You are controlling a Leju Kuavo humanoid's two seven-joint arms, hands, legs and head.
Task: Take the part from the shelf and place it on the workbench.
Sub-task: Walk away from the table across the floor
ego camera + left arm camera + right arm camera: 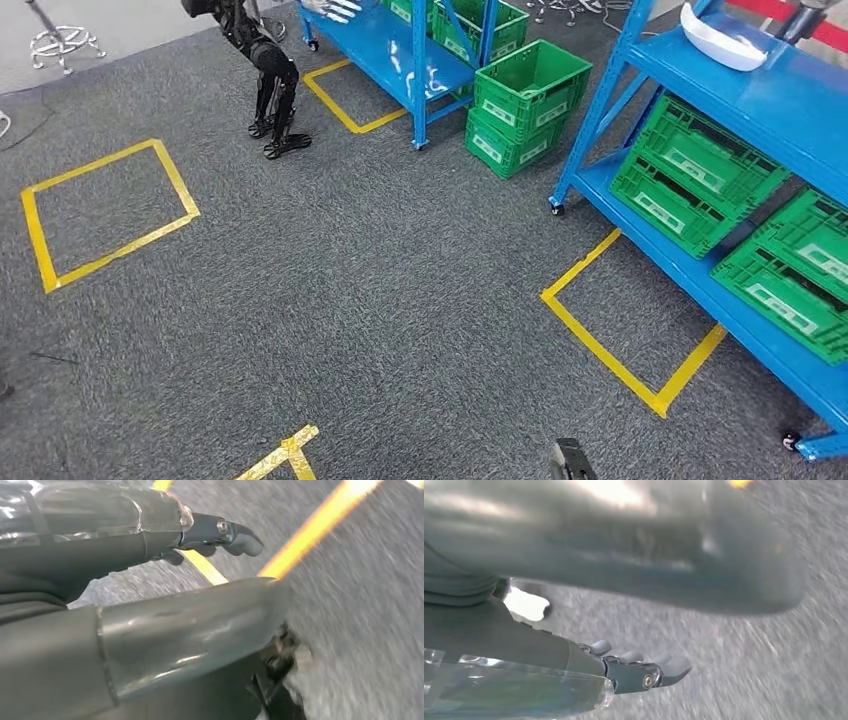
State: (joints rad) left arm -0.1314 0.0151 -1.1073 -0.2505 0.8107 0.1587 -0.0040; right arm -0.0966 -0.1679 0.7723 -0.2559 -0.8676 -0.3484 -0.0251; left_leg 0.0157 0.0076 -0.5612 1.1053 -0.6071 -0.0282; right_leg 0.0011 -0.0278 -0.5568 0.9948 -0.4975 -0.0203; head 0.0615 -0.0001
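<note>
1. Locate the part: the white, shallow, curved shell-like plastic part lies on the top level of the blue steel shelf at the upper right of the head view. A second blue shelf unit stands farther back and carries green crates.
2. Expect the part to be light and rigid, with a smooth, probably slippery skin. Judge it thin-walled, so avoid squeezing it hard. Take hold along a long rim, with the thumb on one face and the fingers on the other.
3. Note what sits below the part: green slatted plastic crates fill the lower level of the shelf. Two more green crates are stacked on the grey carpet floor.
4. Note the yellow tape square on the floor just in front of the shelf; it appears to mark a standing position.
5. Confirm the left hand in the left wrist view: it holds nothing, fingers extended above the carpet and a yellow tape line.
6. Confirm the right hand in the right wrist view: likewise unloaded, fingers loosely extended.
7. Use the head view for shelf and part. The blurred wrist views supply finger state.
8. The approach to the shelf remains to be made.
</note>
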